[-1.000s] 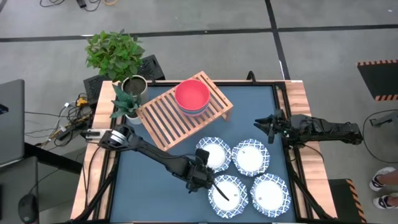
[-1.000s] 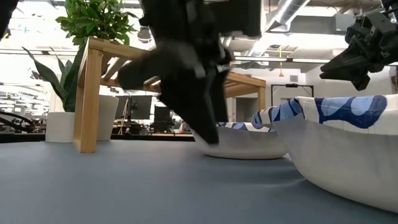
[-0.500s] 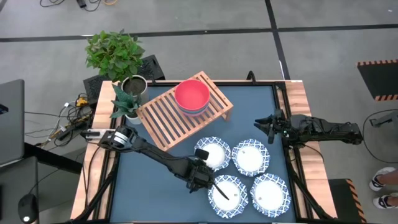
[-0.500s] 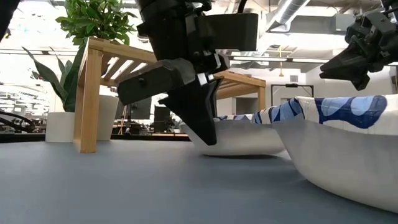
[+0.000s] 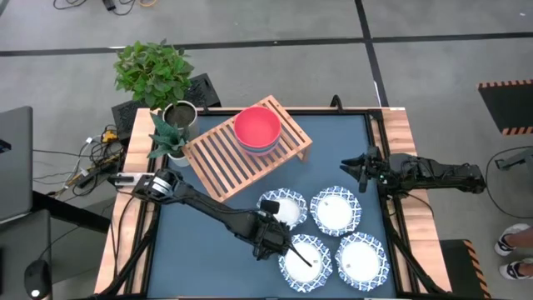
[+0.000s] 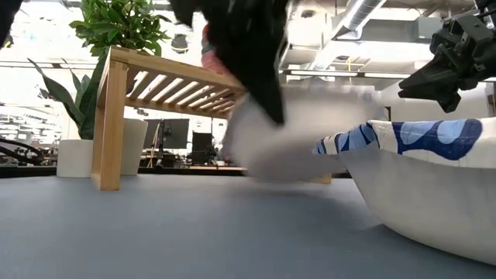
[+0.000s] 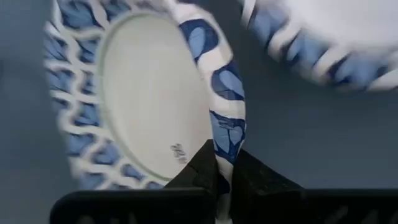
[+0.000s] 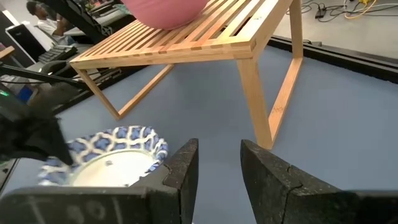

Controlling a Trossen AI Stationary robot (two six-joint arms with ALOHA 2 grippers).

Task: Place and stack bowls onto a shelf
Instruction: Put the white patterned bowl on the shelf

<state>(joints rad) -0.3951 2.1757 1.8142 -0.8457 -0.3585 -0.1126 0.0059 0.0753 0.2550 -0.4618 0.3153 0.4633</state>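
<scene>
Plant pot [image 5: 177, 117]: sits at about 10 o'clock on the table, not part of the job.
Shelf [image 5: 218, 156]: it holds one stack, a red bowl [image 5: 256, 127] on top, a bluish one under it and a pink one at the bottom. That part looks done.
Left gripper [image 5: 287, 247]: at about 6 o'clock, jaws pinched tight on the rim of a white dish [image 5: 310, 258].
Other white dishes: three sit on the table, waiting.
Right gripper [image 5: 348, 166]: at 3 o'clock, jaws apart, holding nothing.

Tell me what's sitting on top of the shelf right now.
On the shelf, a red bowl sits nested in a grey-blue one whose rim alone peeks out. A pink bowl shows at the bottom of the stack.
</scene>
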